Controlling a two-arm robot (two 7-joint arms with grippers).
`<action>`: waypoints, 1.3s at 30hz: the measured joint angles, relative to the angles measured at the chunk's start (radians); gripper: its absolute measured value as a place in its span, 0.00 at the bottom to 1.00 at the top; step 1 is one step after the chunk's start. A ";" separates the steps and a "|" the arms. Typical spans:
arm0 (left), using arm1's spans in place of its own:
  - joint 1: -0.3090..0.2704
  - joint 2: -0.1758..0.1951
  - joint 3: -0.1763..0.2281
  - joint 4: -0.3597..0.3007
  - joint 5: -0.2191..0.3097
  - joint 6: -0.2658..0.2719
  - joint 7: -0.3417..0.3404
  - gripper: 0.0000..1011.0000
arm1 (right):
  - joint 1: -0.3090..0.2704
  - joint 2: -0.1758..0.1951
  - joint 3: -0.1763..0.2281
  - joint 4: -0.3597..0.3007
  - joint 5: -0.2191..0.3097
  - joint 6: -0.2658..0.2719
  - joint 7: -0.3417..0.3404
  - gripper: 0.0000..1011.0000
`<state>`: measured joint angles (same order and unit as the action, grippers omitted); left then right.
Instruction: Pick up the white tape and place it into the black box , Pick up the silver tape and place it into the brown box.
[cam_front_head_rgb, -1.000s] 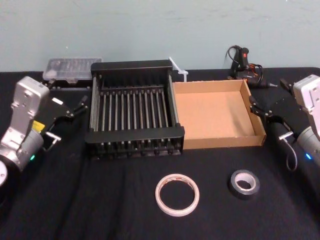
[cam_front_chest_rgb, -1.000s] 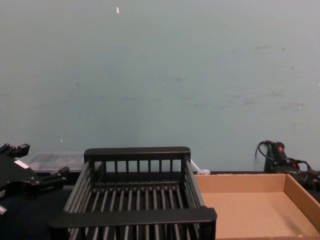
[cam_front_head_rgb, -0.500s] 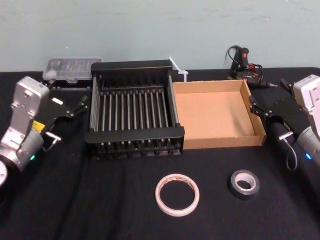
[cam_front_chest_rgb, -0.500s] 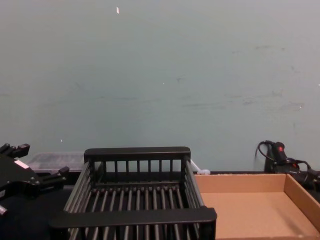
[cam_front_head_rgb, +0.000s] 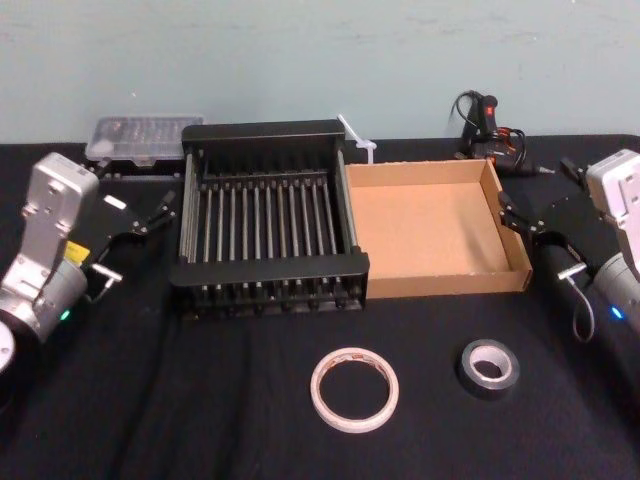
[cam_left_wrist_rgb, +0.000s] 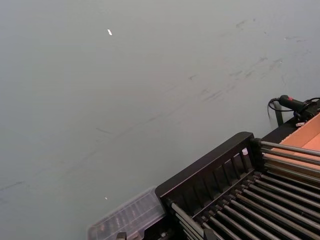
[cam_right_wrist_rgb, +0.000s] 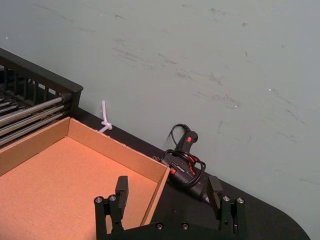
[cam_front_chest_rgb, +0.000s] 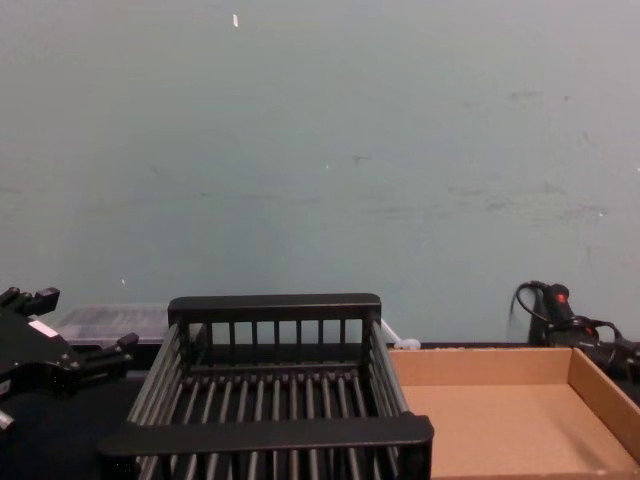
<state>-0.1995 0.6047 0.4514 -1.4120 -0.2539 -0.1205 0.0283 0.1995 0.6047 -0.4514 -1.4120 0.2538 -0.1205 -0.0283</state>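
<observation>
Now: flat white tape (cam_front_head_rgb: 354, 389) ring, thicker silver tape (cam_front_head_rgb: 489, 367) roll lie apart near cloth-covered surface (cam_front_head_rgb: 200, 400) front edge. Slatted black box (cam_front_head_rgb: 270, 268) touches cardboard brown box (cam_front_head_rgb: 450, 283) on its right. Spread wide, empty: left claw (cam_front_head_rgb: 140, 238) at left edge, right claw (cam_right_wrist_rgb: 167, 192) at right edge.

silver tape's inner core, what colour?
Pale whitish, inside the dark grey silver tape; head view shows it best.
</observation>
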 joint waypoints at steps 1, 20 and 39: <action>0.000 0.000 0.000 0.000 0.000 0.000 0.000 0.99 | 0.000 0.000 0.000 0.000 0.000 0.000 0.000 0.99; 0.000 0.000 0.000 0.000 0.000 0.000 0.000 0.99 | -0.033 0.026 0.048 -0.065 0.021 0.056 0.064 0.99; 0.000 0.000 0.000 0.000 0.000 0.000 0.000 0.99 | -0.270 0.154 0.196 -0.352 0.165 0.199 0.177 0.99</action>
<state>-0.1995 0.6047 0.4514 -1.4120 -0.2539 -0.1205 0.0283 -0.0708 0.7585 -0.2553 -1.7644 0.4190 0.0782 0.1482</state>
